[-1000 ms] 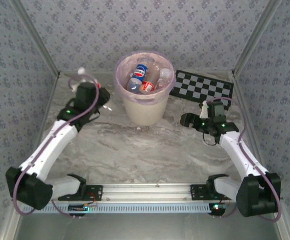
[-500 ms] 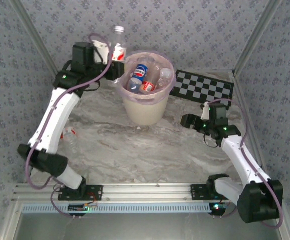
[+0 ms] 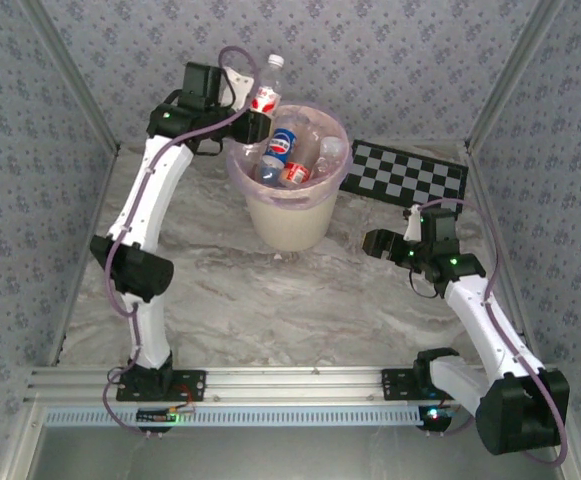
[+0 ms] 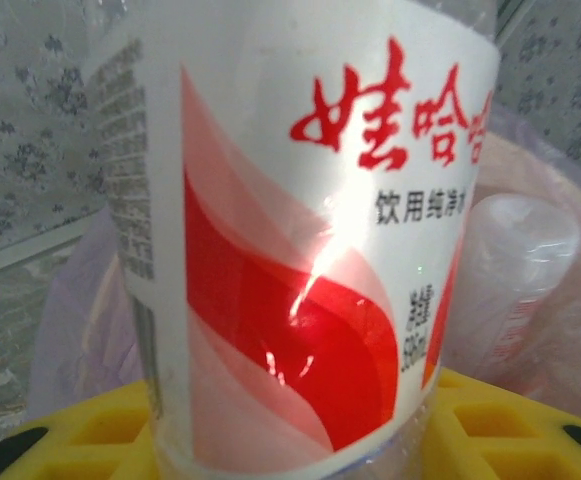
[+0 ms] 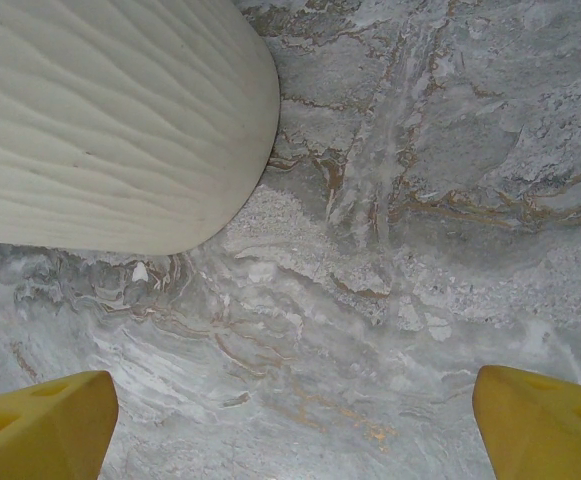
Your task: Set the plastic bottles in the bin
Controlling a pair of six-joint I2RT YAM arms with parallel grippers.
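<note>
One red-labelled water bottle (image 3: 265, 97) stands upright, clamped in your left gripper (image 3: 253, 118) above the left rim of the bin (image 3: 288, 222). Your right gripper (image 3: 374, 241) hangs wide apart, holding nothing, over the marble bench (image 3: 270, 300) beside the bin's base.

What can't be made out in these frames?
- Top external view: how many plastic bottles lie deep in the round cream-white plastic bin; its wall and the top bottles hide them.
- Left wrist view: cap and base of the clear red-labelled plastic bottle, cut off by the frame edges.
- Right wrist view: the bin's rim, cut off at the top edge.
</note>
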